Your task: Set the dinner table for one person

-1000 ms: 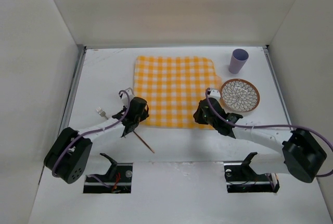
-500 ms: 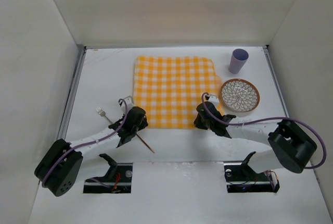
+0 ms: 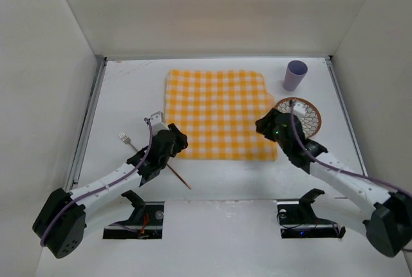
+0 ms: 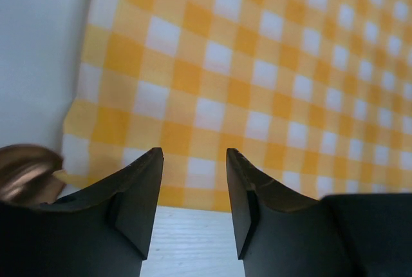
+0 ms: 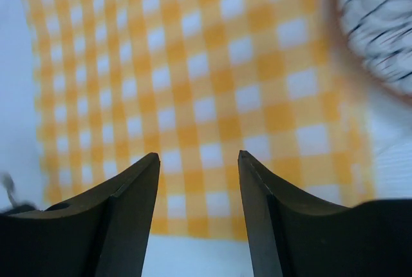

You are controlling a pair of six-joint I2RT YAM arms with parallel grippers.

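The dinner table (image 3: 225,183) is a white tabletop with a yellow-and-white checked cloth (image 3: 217,114) lying flat in its middle. My left gripper (image 3: 174,140) hangs over the cloth's near left corner, open and empty. In the left wrist view the left gripper (image 4: 193,161) stands over the cloth (image 4: 257,64) edge with bare table (image 4: 187,245) below. My right gripper (image 3: 270,125) is open and empty above the cloth's right edge. The right wrist view shows the right gripper (image 5: 198,161) above the cloth (image 5: 193,64).
A patterned plate (image 3: 308,114) lies just right of the cloth, partly behind the right gripper, blurred in the right wrist view (image 5: 380,19). A purple cup (image 3: 295,75) stands behind it. A fork (image 3: 125,139) and a brown spoon (image 3: 179,177) lie near the left arm. White walls enclose the table.
Both grippers have opened and let go of the cloth's near edge, which now lies flat. The right gripper has risen and moved back toward the plate. The left gripper has shifted slightly.
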